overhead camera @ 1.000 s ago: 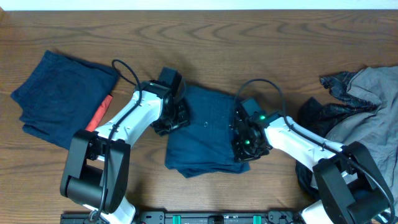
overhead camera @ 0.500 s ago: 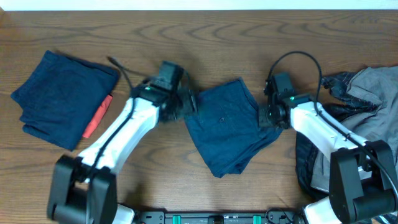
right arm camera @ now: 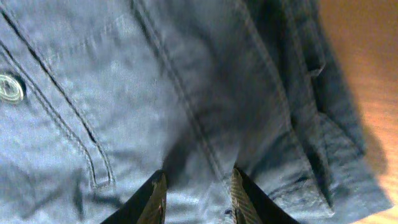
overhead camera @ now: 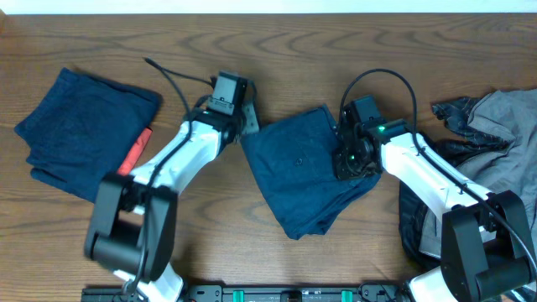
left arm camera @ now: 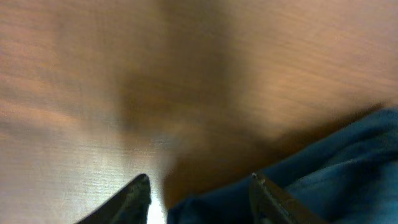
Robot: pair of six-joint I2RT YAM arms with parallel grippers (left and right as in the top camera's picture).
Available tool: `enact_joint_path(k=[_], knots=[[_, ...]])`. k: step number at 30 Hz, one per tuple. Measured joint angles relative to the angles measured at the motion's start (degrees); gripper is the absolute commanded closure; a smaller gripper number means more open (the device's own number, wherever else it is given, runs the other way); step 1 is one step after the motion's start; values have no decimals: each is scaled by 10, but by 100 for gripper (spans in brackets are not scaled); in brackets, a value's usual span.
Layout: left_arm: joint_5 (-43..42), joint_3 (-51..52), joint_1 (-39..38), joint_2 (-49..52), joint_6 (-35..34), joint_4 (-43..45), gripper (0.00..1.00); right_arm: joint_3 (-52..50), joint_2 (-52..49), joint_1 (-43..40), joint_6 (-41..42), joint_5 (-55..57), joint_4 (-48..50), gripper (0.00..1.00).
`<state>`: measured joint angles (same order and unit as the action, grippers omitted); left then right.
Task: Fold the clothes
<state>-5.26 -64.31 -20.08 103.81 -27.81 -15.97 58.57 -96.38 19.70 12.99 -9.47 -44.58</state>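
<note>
The left gripper (overhead camera: 247, 126), jaws apart, sits at the navy shorts' (overhead camera: 302, 180) ten o'clock corner while the right gripper (overhead camera: 346, 164), grasp unclear, presses their three o'clock edge, probably squaring them for folding.

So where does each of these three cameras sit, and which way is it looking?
Overhead: fixed above the table, facing straight down; the left arm and right arm flank the navy shorts.
Left wrist: rides the left arm, facing down past the left fingers at bare wood and a blurred shorts edge.
Right wrist: rides the right arm, close over the shorts' pocket; the right fingers show at the bottom.
Shared: overhead and right wrist both show the button.
</note>
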Motion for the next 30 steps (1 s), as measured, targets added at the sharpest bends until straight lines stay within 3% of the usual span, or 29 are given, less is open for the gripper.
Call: enact_joint_path(k=[2,5,7,13,15,19,24,25,28,30], knots=[[-13,0,0,20,5,-33,64,0,0,0,0,-4,-15,66],[-27,0,0,29,6,-97,81,0,0,1,0,-8,-27,64],[-36,0,0,29,8,-144,85,-3,0,2,0,-9,-22,61],[-102,0,0,29,7,-297,83,-49,0,0,2,6,59,51],[-137,0,0,29,7,-340,71,-64,0,-3,2,14,94,51],[-180,0,0,29,-3,-392,63,-74,0,-17,-1,23,145,51],[-201,0,21,20,-9,-395,50,-74,0,-27,-2,31,158,46],[-202,0,30,13,-9,-394,45,-74,0,-27,-2,32,158,45],[-204,-7,57,-13,-8,-376,14,-74,0,-27,-3,33,157,42],[-213,-11,70,-31,0,-338,6,-74,0,-27,-3,33,157,42]])
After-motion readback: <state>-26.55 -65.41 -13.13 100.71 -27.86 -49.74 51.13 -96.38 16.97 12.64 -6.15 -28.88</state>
